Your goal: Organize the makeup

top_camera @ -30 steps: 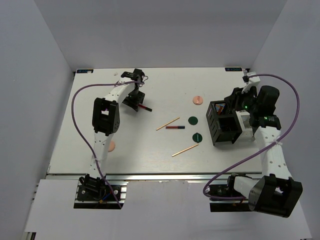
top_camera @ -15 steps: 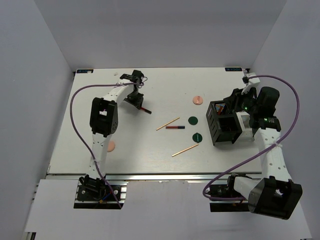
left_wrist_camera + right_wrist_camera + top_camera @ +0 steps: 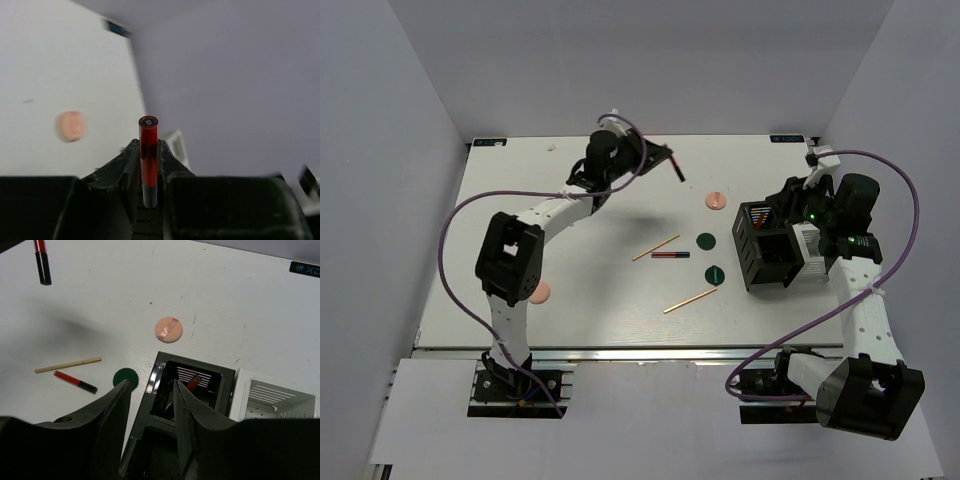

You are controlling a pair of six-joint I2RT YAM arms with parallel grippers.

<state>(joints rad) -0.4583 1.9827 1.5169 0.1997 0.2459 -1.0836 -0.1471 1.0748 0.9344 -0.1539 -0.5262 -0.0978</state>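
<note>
One tube in transit. Left pincer (image 3: 665, 160) is clenched on a red-and-black tube (image 3: 148, 160), gripping its red end, with the black end sticking out past the fingertips. It's off the desk (image 3: 620, 315), up around 12 o'clock, with a shadow on the surface below. My read of the step in hand: carry it to the compartment box (image 3: 765, 262) at 3 o'clock.

Right pincer (image 3: 150, 392) is released with nothing between the fingers, hovering directly over the box's black section. At least one tube-like item (image 3: 193, 382) already leans inside that section; can't tell how many.

Loose on the desk:
- second red-and-black tube (image 3: 670, 255) near centre
- tan stick (image 3: 655, 247) just at that tube's 11 o'clock; touching or not, can't tell
- other tan stick (image 3: 690, 300) at 5 o'clock from centre
- dark green disc (image 3: 706, 241) and second green disc (image 3: 715, 273), both between centre and the box
- peach disc (image 3: 716, 200) at 1 o'clock
- far peach disc (image 3: 541, 292) at 8 o'clock, beside the left arm

Next move calls for:
- swinging the left arm toward 3 o'clock
- tipping the tube near vertical and lining it up over the black section
- releasing it low

Catch: the right pincer sits over that same opening, so I'd expect it has to back off first, or the wrists risk clashing. The tube is slim and held near one end, so it could pivot in the grip.
</note>
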